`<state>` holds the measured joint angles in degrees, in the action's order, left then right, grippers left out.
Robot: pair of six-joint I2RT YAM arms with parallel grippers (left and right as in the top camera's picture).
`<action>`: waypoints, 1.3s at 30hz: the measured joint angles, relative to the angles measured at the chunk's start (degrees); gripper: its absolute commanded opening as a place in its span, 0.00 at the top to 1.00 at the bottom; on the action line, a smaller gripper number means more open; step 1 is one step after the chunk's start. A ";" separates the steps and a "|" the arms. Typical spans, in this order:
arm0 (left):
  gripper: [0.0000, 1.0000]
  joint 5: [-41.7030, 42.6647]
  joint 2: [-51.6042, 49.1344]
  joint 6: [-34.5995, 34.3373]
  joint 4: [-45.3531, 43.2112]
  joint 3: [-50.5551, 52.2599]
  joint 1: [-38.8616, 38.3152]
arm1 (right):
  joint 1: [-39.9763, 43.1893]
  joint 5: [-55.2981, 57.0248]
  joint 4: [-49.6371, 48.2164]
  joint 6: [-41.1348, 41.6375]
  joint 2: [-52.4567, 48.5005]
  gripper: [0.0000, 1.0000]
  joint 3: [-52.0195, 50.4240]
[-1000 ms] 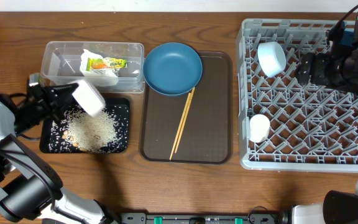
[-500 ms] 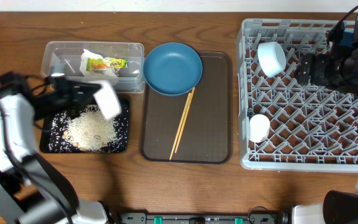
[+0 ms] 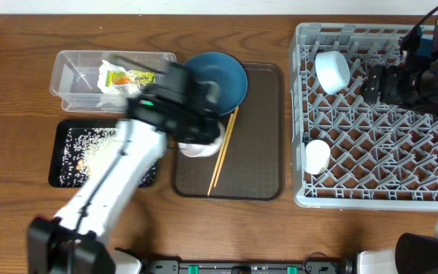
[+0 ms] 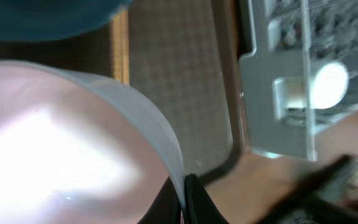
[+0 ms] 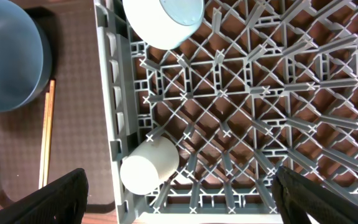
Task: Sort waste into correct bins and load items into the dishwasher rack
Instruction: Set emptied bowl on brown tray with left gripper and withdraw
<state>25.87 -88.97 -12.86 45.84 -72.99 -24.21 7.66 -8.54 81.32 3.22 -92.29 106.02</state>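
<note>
My left gripper (image 3: 195, 135) is shut on the rim of the white bowl (image 3: 197, 149) and holds it over the brown tray, beside the chopsticks (image 3: 223, 148) and just in front of the dark blue plate (image 3: 217, 79). In the left wrist view the fingers (image 4: 184, 194) pinch the bowl's rim (image 4: 73, 137). The grey rack (image 3: 379, 125) holds the light blue bowl (image 3: 331, 70) and the white cup (image 3: 317, 156). My right gripper (image 3: 374, 84) hangs open and empty over the rack (image 5: 241, 118). Tissue and a wrapper (image 3: 126, 77) lie in the clear tub (image 3: 73, 67). Rice lies in the black tub (image 3: 67, 152).
The brown tray (image 3: 261, 152) lies between the tubs and the rack. My left arm crosses over the black tub and the tray's left edge. In the right wrist view the cup (image 5: 149, 165) lies at the rack's near corner and the light blue bowl (image 5: 166, 18) at the top.
My left arm has swung right with the white bowl, from above the black tub to above the brown tray. The right arm has not moved.
</note>
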 measured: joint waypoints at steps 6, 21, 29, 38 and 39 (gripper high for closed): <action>0.94 -11.76 -7.08 -3.54 -4.26 0.00 -12.76 | 0.00 0.00 0.11 0.00 0.00 0.07 0.00; 0.84 -17.29 -13.99 -6.97 -7.54 0.02 -21.66 | 0.00 0.00 0.28 0.00 0.00 0.07 0.02; 0.57 -17.29 -13.99 -8.13 -7.48 0.00 -22.01 | 0.00 -0.22 0.28 0.00 0.00 0.07 0.00; 0.47 -17.33 -5.92 -9.68 -0.50 -4.17 -12.37 | -1.95 -7.69 -1.51 0.00 0.00 0.13 0.00; 0.47 -17.31 -4.09 -9.81 -0.04 -4.55 -10.78 | -3.06 -8.22 -1.79 0.00 0.00 0.14 0.02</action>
<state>8.56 -93.06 -22.68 45.80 -77.54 -34.98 4.60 -16.75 79.53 3.22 -92.29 106.04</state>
